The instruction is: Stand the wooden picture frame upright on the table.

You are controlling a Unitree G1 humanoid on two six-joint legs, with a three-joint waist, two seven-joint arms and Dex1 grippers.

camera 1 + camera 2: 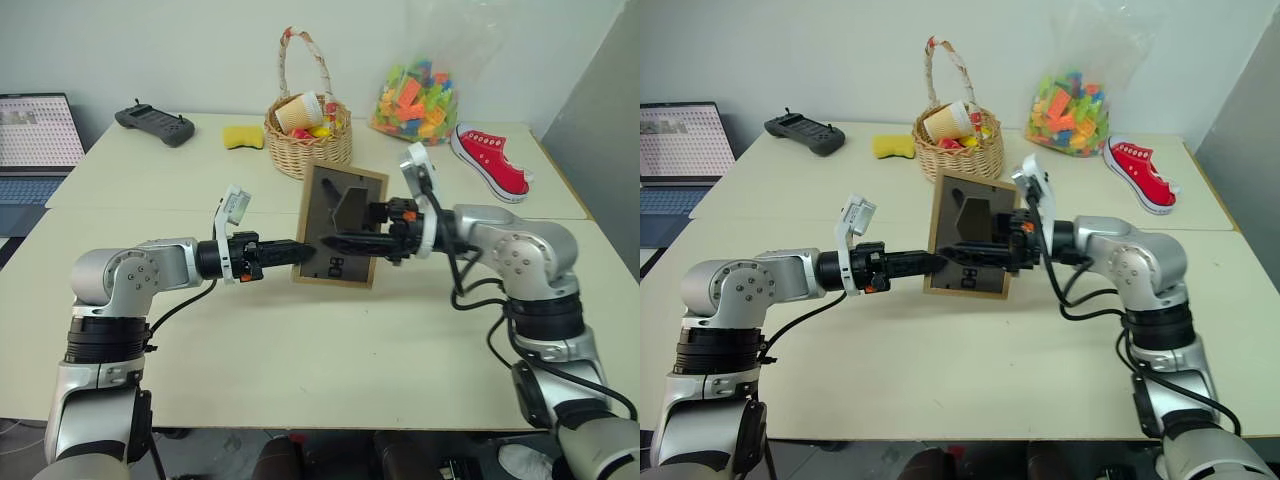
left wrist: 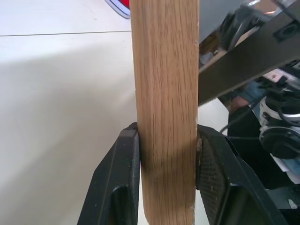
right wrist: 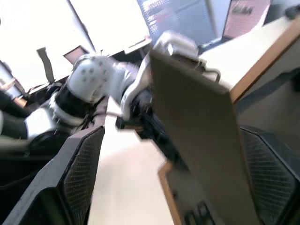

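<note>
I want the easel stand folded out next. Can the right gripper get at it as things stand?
Probably yes. The left gripper clamps the wooden picture frame's edge, back panel facing the robot, and the open right gripper already straddles the easel stand, nothing between.

honestly nothing you can properly read, dark marks low on the wooden picture frame point(image 1: 338, 226) back, laptop point(image 1: 38, 135) screen illegible

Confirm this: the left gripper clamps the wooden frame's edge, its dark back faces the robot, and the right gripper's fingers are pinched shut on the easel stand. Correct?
Not quite. The right gripper stands open, its fingers either side of the easel stand, as the right wrist view shows. The left gripper does clamp the wooden picture frame, back towards the robot.
</note>
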